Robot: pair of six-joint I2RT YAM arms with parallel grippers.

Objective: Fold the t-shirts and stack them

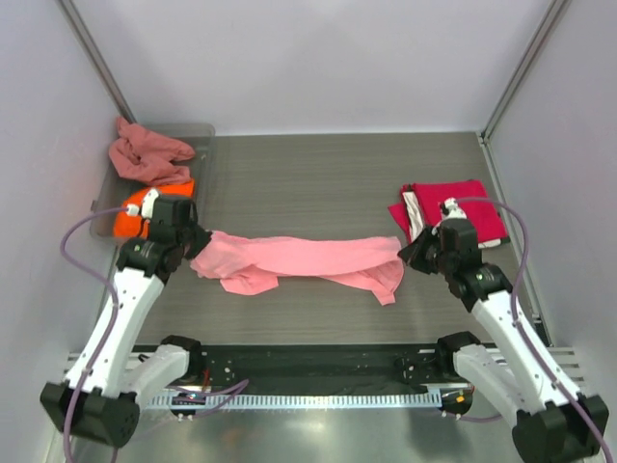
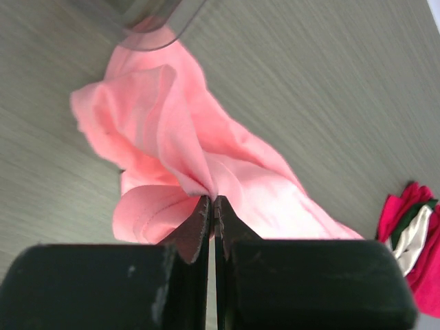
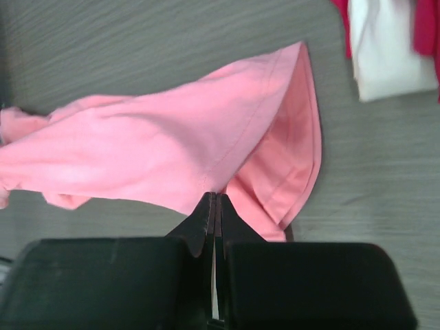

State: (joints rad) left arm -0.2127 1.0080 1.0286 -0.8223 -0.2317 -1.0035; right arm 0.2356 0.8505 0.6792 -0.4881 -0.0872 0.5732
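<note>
A light pink t-shirt (image 1: 299, 258) hangs stretched between my two grippers across the middle of the table. My left gripper (image 1: 200, 241) is shut on its left end; in the left wrist view the cloth (image 2: 206, 151) bunches at the closed tips (image 2: 212, 199). My right gripper (image 1: 409, 253) is shut on its right end; in the right wrist view the shirt (image 3: 172, 144) fans out from the closed tips (image 3: 213, 196). A stack of folded crimson red, white and dark shirts (image 1: 453, 207) lies at the right. An orange shirt (image 1: 135, 214) and a dusty rose shirt (image 1: 147, 154) lie in the tray.
The grey plastic tray (image 1: 204, 135) stands at the back left by the wall, its corner showing in the left wrist view (image 2: 148, 27). White walls close in the table on three sides. The folded stack also shows in the right wrist view (image 3: 388, 48).
</note>
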